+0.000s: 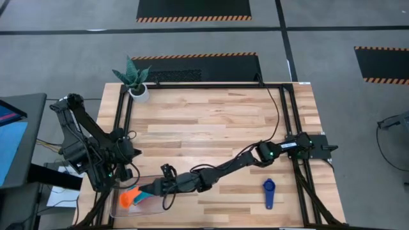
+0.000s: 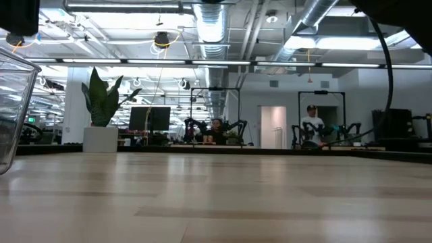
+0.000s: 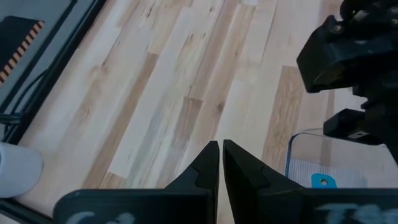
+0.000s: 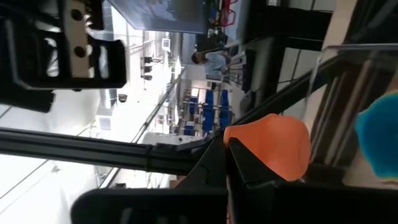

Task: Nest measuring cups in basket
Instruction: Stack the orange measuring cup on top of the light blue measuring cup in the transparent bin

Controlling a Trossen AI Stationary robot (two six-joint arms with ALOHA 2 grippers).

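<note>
Your right gripper [image 1: 148, 191] is squeezed shut, above the basket [image 1: 116, 206] at seven o'clock, holding the orange cup [image 1: 128, 199]. Your left gripper [image 3: 221, 163] is shut and holds nothing. The dark blue cup [image 1: 268, 192] lies at five o'clock.

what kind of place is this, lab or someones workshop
Most likely a robotics lab in an open industrial hall: exposed ceiling ducts, hazard-striped floor mats, and more robot arm stations with a person at one in the background.
</note>
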